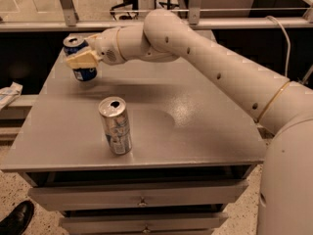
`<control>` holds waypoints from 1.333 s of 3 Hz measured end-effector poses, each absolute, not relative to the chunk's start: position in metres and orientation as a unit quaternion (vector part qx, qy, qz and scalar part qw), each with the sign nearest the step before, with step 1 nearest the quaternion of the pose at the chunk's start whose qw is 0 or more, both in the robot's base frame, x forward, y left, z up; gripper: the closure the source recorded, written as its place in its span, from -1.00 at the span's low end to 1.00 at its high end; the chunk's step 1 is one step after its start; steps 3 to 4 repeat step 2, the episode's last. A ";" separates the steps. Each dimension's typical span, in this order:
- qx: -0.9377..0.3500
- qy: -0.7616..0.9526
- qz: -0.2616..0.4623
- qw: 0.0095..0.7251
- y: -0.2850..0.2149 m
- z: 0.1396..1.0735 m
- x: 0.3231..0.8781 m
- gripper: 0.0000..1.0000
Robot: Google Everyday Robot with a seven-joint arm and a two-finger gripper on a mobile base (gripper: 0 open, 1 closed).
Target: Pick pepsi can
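camera view: the robot's white, rounded arm point(210, 62) reaches from the right edge across to the far left corner of the grey metal surface point(195, 126). at its end the pincer point(79, 58) is at the dark blue pepsi can with white lettering and a silver top point(86, 74). 1 cream-coloured finger point(84, 60) lies flat across the front of the pepsi can, just under its rim, and the other finger is hidden behind it, so the pincer looks clamped on the can. the can leans a little to the left. its blue base shows below the finger, and whether that base touches the surface cannot be told.

nearer the front edge, well apart from the pincer, a silver and light-blue can point(114, 126) stands upright with its top opened. under the surface 2 grey drawers point(142, 199) with small knobs are stacked. a pale metal rail point(230, 24) runs along behind the surface. at the left edge a white crumpled thing point(9, 94) lies on a lower ledge, and a black shoe point(17, 218) shows on the speckled floor at the bottom left corner.
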State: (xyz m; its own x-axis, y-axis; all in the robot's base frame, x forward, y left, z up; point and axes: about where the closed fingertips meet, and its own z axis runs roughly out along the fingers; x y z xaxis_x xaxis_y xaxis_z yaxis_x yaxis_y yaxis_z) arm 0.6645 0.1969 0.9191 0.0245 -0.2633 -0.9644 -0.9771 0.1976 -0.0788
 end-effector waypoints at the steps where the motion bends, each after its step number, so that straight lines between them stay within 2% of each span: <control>1: -0.505 0.587 0.367 0.515 0.171 0.955 0.659 0.88; 2: -0.479 0.594 0.371 0.529 0.130 0.979 0.648 1.00; 4: -0.479 0.594 0.371 0.529 0.130 0.979 0.648 1.00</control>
